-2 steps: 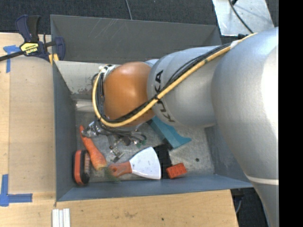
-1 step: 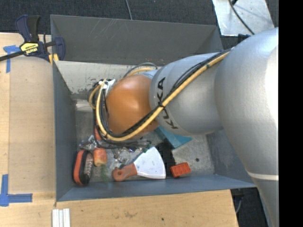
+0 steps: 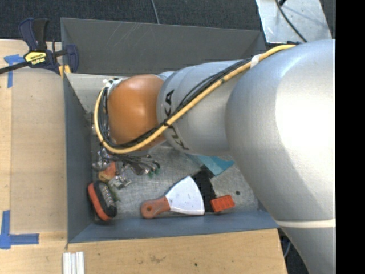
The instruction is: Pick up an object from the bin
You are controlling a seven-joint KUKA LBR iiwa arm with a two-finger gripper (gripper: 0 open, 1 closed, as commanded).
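Observation:
My gripper (image 3: 129, 165) is low in the left half of the bin, mostly hidden under the arm's orange dome, with only dark metal parts showing below it. Right beside it lie a small orange and silver piece (image 3: 108, 174) and, closer to the front left corner, a black and orange oblong tool (image 3: 101, 202). A white scraper with a reddish-brown handle (image 3: 178, 201) rests on the bin floor to the right of the gripper, near the front wall.
A black tool with an orange end (image 3: 214, 197) lies just right of the scraper. A light blue piece (image 3: 219, 164) pokes out from beneath the arm. The big silver arm covers the bin's right and back parts.

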